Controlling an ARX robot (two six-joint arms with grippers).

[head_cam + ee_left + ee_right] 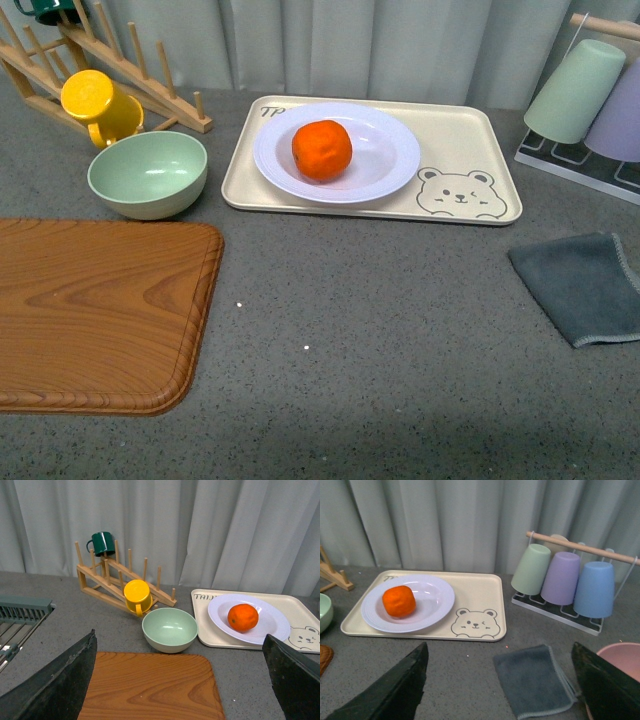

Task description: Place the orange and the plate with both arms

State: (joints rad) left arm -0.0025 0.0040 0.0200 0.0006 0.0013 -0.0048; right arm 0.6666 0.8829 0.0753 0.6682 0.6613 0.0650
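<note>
The orange [321,149] sits in the plate [385,165], left of the plate's centre. The plate rests on the tray [478,150], covering its left half. The bowl [147,173] stands empty just left of the tray.

The left gripper [182,680] has its jaws spread wide, holding nothing; the bowl lies directly ahead of it, the board [150,687] below. The right gripper [500,680] is likewise spread and empty; the cloth [535,680] lies between its fingers, the tray ahead. Bare counter [360,330] separates board and cloth.

A kitchen-like setup: a wooden drying rack [120,577], hanging cups [562,580], a cutting board [95,310] on a grey tabletop [400,330].
</note>
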